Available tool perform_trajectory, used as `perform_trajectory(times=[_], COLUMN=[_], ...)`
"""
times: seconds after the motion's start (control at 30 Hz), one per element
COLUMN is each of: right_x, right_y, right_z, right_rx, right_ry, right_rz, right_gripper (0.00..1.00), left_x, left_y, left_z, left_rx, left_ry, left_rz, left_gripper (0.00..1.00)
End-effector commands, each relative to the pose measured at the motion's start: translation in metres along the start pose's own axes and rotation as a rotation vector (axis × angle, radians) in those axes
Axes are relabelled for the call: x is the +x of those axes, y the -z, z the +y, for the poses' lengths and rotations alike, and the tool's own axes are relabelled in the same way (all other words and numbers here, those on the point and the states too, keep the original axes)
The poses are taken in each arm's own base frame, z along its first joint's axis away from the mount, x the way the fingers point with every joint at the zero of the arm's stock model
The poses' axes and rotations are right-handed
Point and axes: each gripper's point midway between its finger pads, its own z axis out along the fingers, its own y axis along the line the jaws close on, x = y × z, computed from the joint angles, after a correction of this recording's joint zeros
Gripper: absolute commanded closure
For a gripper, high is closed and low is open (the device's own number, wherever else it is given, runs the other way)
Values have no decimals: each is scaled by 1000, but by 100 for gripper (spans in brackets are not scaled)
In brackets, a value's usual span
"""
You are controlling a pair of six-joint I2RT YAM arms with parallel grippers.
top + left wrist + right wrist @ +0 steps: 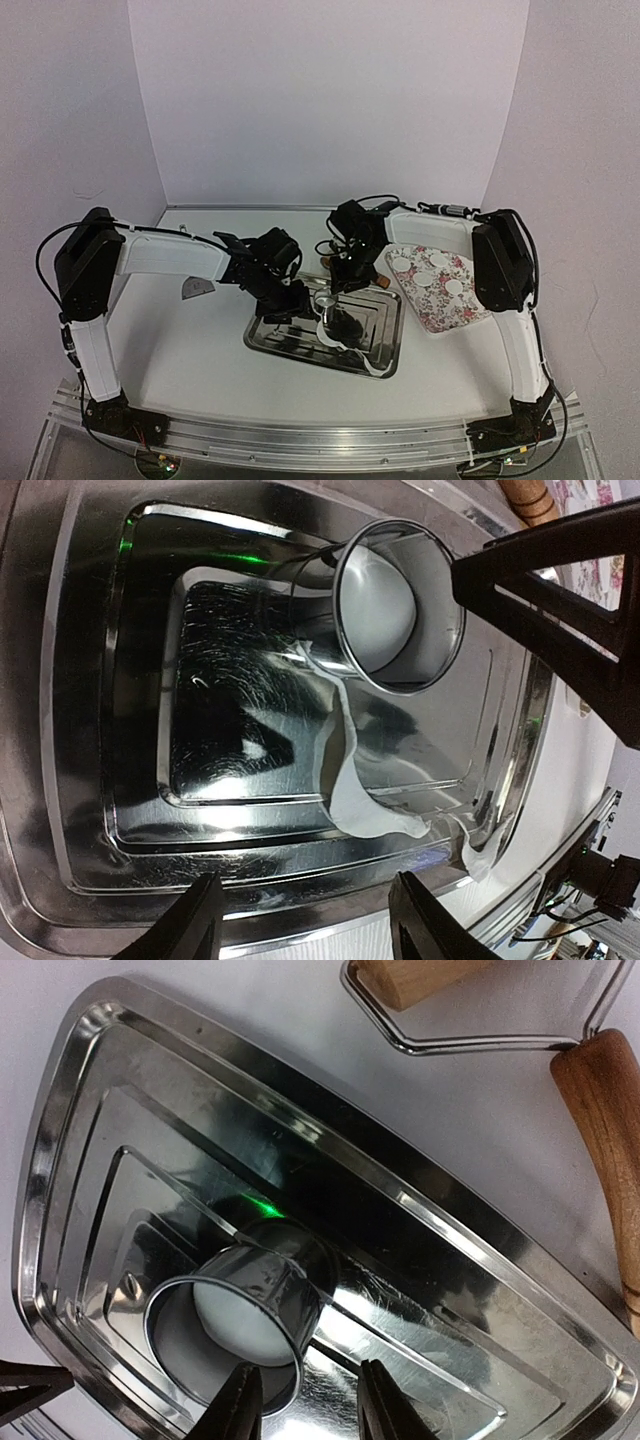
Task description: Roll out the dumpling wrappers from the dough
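A: Starting at our own fingertips: the right gripper [305, 1412] has its jaws part-way together, right at the rim of the ring cutter [262, 1282]. Do we have hold of it?

B: We cannot tell. One finger overlaps the rim and hides the contact. The left gripper [305, 925] is plainly open and holds nothing, its fingers over the edge of the steel tray [60, 780].

A: Then our worry is the cutter. If we nip only one side of its wall, it may tip or skid on that slick steel.

B: And the dough disc [235, 1325] inside it, just ahead of our right fingertips, could stick and tear if the cutter is lifted.

A: The leftover dough sheet [360, 795], ahead of the left fingers and reaching the cutter's foot, might drag along too.

B: Farther out, the wooden roller [600, 1140] lies beyond the tray. The cut dumpling wrappers [437, 261] sit on the flowered plate [440, 312], off to the right gripper's outer side, well apart from the cutter.
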Motion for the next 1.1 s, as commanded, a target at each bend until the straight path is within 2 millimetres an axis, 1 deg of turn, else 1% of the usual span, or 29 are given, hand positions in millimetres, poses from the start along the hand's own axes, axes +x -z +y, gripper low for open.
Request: perform_trajectory(times=[0.0,0.07,0.2,0.33,0.4,0.47,0.6,0.8,0.9,0.97,1.07], right_x=[-5,-3,0,1,3,5,11,17,19,20,21], right_y=[-5,-10,-15,-13,-9,-8,-6,-8,-8,-9,-10], right_z=[-2,-3,-3,-3,-3,-5,-11,-20,-21,-21,-21], right_rx=[35,48,56,95,123,145,182,224,231,233,231], right_ry=[40,52,66,93,109,113,98,84,81,79,77], right_rz=[18,27,44,39,35,35,39,50,53,56,61], right_gripper=[69,70,80,94,97,100,100,100,100,100,100], left_x=[-8,-8,-5,-9,-9,-11,-13,-11,-9,-8,-11], left_y=[2,1,-7,-16,-20,-24,-29,-46,-55,-58,-63], left_z=[-11,-10,-7,-4,-3,-7,-22,-38,-35,-31,-20], left_rx=[9,6,-6,-35,-38,-16,36,54,24,4,-62], left_ry=[-33,-36,-41,-71,-81,-93,-140,-216,-230,-234,-228], left_rz=[0,5,26,30,31,27,23,45,57,59,51], left_gripper=[43,43,44,46,46,45,44,45,48,52,56])
